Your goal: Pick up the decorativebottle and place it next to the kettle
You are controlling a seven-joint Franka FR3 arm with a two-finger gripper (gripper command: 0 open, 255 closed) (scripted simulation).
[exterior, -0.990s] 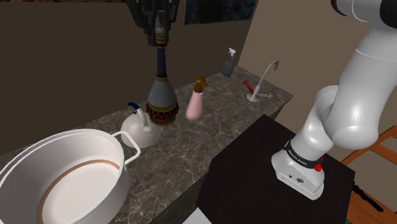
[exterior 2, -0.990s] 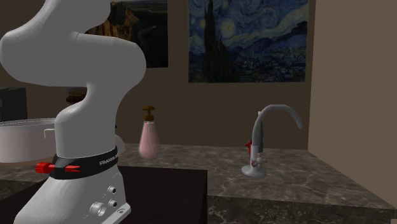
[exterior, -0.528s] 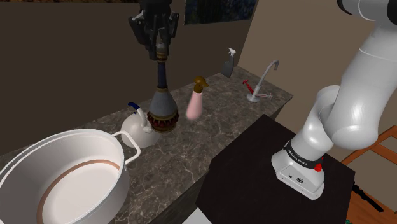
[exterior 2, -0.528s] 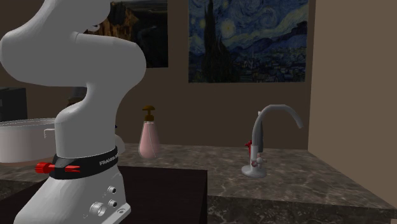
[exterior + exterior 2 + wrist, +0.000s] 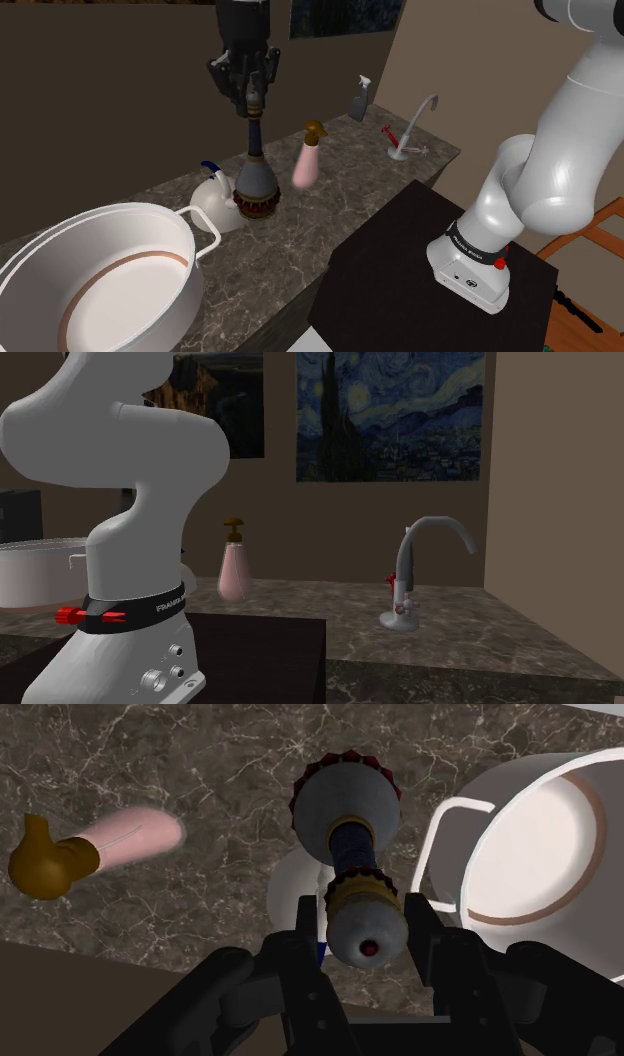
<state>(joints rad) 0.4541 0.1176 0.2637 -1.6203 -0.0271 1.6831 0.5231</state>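
Black jaws are closed narrow on the cap of the decorative bottle (image 5: 255, 180), one of the fingers (image 5: 305, 919) on each side of the red-dotted top. Grip is right at the tip of the long dark-blue neck, well above the grey body. In the wrist view the bottle (image 5: 345, 804) runs straight away from the jaws, centred between them, red-and-gold band at its foot. It hangs upright above the mid-length of the marbled surface (image 5: 330, 200), nearer the wall-side edge, and the base looks down on the stone. White kettle (image 5: 215, 205) is just beside it on the pot side; cannot tell whether they touch. In the wrist view the kettle (image 5: 285, 894) peeks out from behind the bottle's body. Big white pot (image 5: 120, 235) sits at the end of the surface at the shoulder view's lower left. Pink soap dispenser (image 5: 307, 160) is on the bottle's other side, apart from it. Spray bottle (image 5: 358, 100) and faucet (image 5: 412, 125) are toward the far corner. White arm (image 5: 560, 150) rises from the dark stand (image 5: 400, 260) and leaves the shoulder view's upper right. The hand comes down from the top edge, pointing straight down over the bottle.
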